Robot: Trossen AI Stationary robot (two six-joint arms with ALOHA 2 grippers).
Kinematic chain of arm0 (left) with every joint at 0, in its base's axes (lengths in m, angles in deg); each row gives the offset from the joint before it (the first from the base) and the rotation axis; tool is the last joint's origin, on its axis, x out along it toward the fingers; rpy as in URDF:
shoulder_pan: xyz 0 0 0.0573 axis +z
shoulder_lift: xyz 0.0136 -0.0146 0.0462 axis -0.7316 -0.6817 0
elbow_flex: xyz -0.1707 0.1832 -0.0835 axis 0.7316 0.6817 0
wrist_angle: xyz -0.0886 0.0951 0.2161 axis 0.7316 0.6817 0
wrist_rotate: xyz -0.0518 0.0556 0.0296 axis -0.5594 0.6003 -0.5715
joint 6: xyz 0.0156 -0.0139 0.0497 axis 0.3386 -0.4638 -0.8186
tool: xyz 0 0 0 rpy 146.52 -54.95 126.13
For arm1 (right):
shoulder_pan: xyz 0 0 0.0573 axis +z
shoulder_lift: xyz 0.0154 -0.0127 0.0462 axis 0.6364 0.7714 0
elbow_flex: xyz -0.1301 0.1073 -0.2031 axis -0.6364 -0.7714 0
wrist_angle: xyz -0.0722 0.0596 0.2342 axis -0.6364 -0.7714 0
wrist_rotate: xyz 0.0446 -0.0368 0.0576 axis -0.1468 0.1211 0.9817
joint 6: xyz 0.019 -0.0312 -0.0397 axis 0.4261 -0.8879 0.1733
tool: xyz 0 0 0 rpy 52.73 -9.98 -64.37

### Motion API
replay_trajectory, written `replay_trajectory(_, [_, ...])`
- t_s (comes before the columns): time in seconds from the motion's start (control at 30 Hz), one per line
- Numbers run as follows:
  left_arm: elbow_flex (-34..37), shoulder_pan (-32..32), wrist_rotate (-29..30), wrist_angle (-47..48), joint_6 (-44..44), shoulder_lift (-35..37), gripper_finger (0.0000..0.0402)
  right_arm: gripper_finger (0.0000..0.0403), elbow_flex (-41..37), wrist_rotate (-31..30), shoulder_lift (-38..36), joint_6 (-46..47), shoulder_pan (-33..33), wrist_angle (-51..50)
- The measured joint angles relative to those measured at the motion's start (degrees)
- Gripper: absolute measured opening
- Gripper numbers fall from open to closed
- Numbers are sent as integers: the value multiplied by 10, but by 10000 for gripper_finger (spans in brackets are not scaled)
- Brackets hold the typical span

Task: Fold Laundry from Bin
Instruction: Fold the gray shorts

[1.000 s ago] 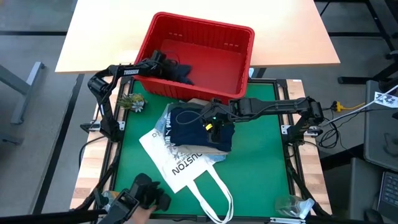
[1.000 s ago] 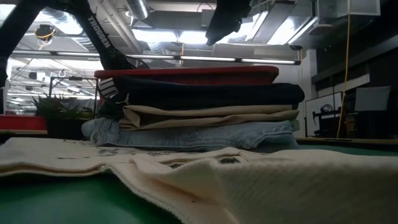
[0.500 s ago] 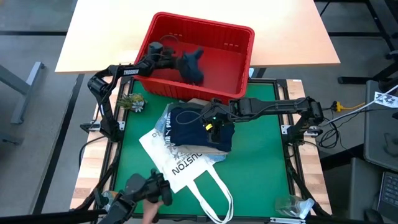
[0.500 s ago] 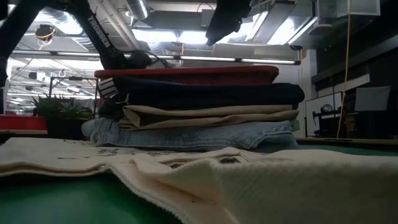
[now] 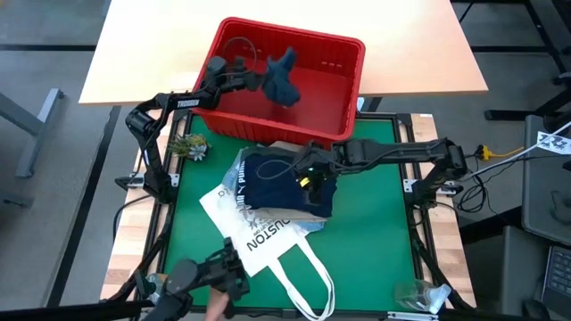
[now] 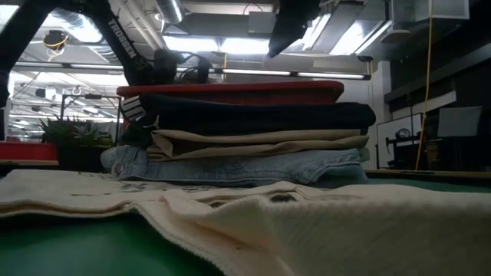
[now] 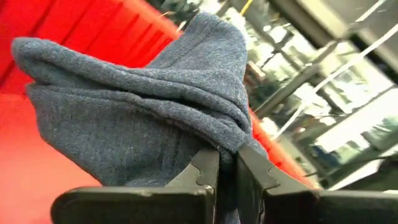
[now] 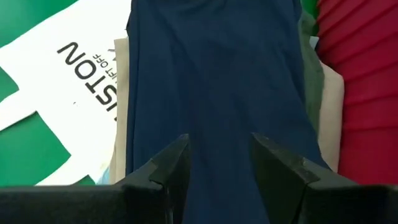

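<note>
- Spreading across the table's middle, the green mat (image 5: 375, 241) carries a white tote bag (image 5: 259, 234) printed "HOUSTON", lying toward 7 o'clock from the mat's centre.
- Sitting at 12 o'clock, the red bin (image 5: 330, 94) has sloping walls and small slots near its rim; part of it rests on the light wooden tabletop (image 5: 152, 45).
- Stacked just at 6 o'clock of the bin, the folded laundry pile (image 5: 290, 185) shows navy shorts (image 8: 217, 74) on top, then beige cloth (image 6: 253, 142), then light blue jeans (image 6: 230, 165) at the bottom.
- Hanging over the bin's interior, toward its 10 o'clock side, the left gripper (image 7: 227, 168) is clenched on a bunched blue-grey knit garment (image 5: 282, 78), which droops in soft folds clear of the bin floor.
- Hovering over the navy shorts at the pile's 2 o'clock corner, the right gripper (image 8: 219, 155) has its fingers spread apart with nothing between them.
</note>
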Motion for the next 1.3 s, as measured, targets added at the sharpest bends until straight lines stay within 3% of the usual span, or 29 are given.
replay_trajectory(0.2, [0, -9, -4, -102, 59, 1, 21, 166, 0, -11, -37, 0, 0, -18])
replay_trajectory(0.53, [0, -26, -2, -238, 150, 1, 21, 166, 0, -137, -107, 3, 0, -66])
replay_trajectory(0.73, [-1, -33, 3, -302, 187, 2, 21, 166, 0, -146, -132, 3, 0, -97])
replay_trajectory(1.07, [-1, -35, 9, -305, 193, 63, 21, 166, 0, -148, -189, 3, 0, -147])
replay_trajectory(1.3, [-1, -53, 6, -302, 193, 115, 21, 166, 0, -207, -233, 2, -3, -153])
